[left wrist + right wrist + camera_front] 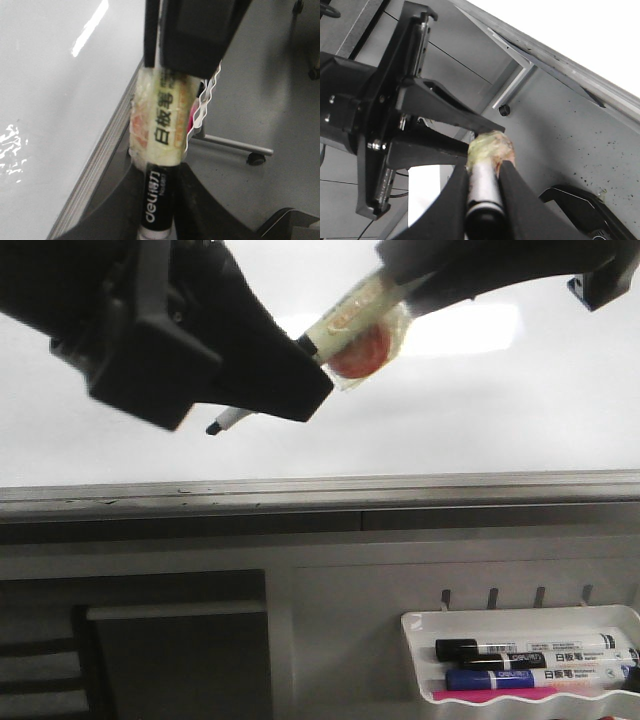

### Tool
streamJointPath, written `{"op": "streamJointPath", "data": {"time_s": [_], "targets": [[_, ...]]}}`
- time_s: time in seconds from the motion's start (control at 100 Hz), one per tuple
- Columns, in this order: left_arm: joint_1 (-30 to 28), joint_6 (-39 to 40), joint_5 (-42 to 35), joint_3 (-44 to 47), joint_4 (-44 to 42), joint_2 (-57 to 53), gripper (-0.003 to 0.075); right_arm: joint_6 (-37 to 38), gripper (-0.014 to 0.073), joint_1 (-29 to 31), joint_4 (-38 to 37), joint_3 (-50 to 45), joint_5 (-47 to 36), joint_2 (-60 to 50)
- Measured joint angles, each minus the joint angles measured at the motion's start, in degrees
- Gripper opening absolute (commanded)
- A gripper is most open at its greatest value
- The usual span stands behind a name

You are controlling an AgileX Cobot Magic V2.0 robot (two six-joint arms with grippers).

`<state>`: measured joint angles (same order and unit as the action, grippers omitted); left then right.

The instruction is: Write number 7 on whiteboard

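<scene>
The whiteboard (500, 410) fills the upper front view, glossy white with a grey bottom frame (320, 490). I see no strokes of the number 7 on it. A marker (350, 315), wrapped in yellowish tape with a red patch, is held in the air in front of the board by both grippers. My left gripper (300, 360) is shut on its black lower part (159, 200), and the dark tip (218, 426) pokes out below it. My right gripper (400, 285) is shut on the grey upper end (482, 190).
A small white tray (420, 625) hangs at the lower right below the board and holds several markers (530, 652). A dark panel (170, 650) sits at the lower left. A wheeled stand leg (235, 145) shows on the floor.
</scene>
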<state>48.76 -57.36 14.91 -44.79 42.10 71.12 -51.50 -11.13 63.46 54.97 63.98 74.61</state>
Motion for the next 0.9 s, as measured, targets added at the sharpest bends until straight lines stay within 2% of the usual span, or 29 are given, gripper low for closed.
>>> {"op": "streamJointPath", "data": {"time_s": [0.08, 0.15, 0.33, 0.62, 0.79, 0.9], "targets": [[-1.5, 0.0, -0.4, 0.0, 2.9, -0.7, 0.0416, 0.0, -0.0049, -0.1, -0.5, 0.0, -1.3, -0.5], [-3.3, 0.0, -0.6, 0.0, 4.4, -2.0, 0.0484, 0.0, -0.0049, -0.1, -1.3, -0.1, -3.2, -2.0], [-10.4, 0.0, -1.0, 0.0, 8.5, -6.9, 0.0472, -0.2, -0.005, -0.1, -1.5, -3.0, -12.1, -9.6], [-25.0, 0.0, -2.7, 3.5, 20.0, -15.7, 0.0472, -2.4, -0.005, -0.1, -1.3, -13.7, -28.3, -23.7], [-29.4, 0.1, -7.4, 9.0, 22.6, -21.2, 0.0472, -7.1, -0.005, -0.1, 0.6, -16.6, -31.7, -25.4], [-30.2, 0.1, -12.4, 12.1, 24.3, -24.6, 0.0472, -12.6, -0.005, -0.1, 6.5, -16.9, -33.6, -24.5]]}}
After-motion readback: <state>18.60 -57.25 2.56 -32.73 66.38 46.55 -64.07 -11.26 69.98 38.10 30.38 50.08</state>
